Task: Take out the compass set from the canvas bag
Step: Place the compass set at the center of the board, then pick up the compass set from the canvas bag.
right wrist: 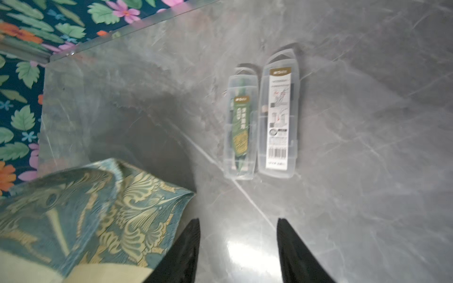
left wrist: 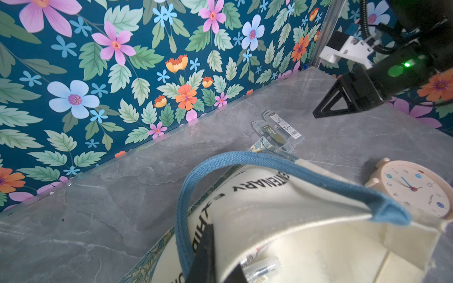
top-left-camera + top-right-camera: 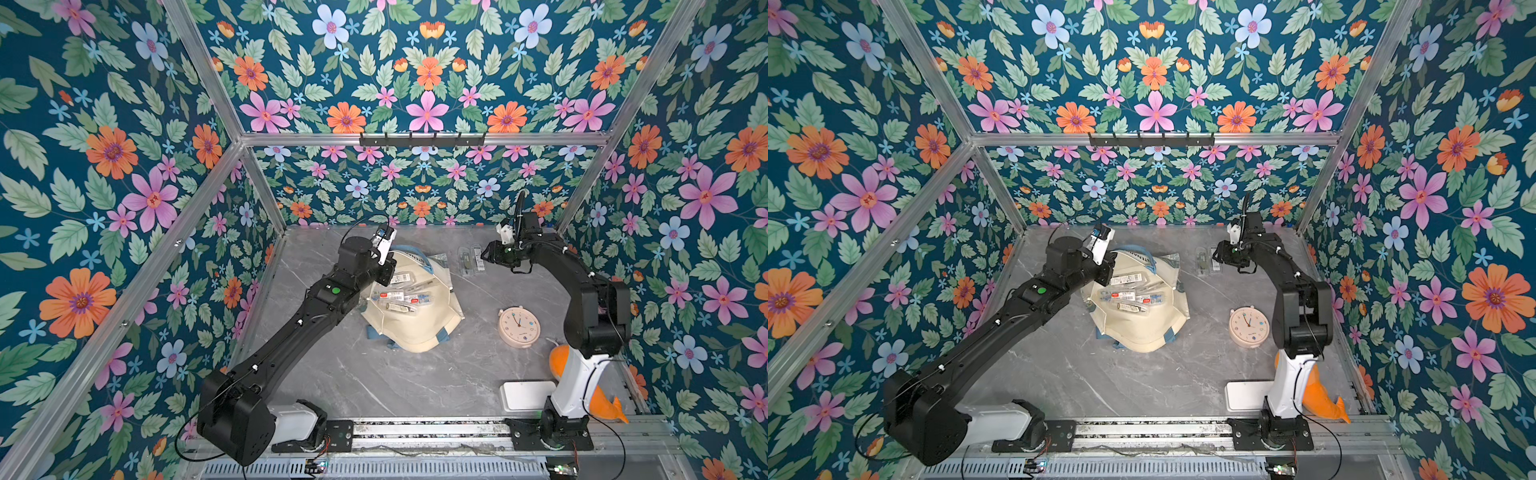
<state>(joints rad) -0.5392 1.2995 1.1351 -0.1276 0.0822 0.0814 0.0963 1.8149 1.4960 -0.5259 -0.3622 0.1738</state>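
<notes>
Cream canvas bag (image 3: 415,336), blue handles (image 2: 282,164), seemingly paisley base (image 1: 98,208).

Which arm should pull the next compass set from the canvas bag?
Right. The right gripper has its jaws open and empty near the canvas bag; the left gripper is shut on its rim, holding it open.

At the lower right of both top views the right arm's white lower link (image 3: 575,380) covers part of an orange soft toy (image 3: 557,363). Labels on the clear plastic cases (image 3: 399,297) inside the cream canvas tote bag (image 3: 415,338) are too small to read there, and blur smears the print on the two clear cases (image 1: 278,115) lying outside it in the right wrist view. The black fingers of the left gripper (image 2: 215,245) run off the left wrist frame, and the bag's rim hides where they meet.
</notes>
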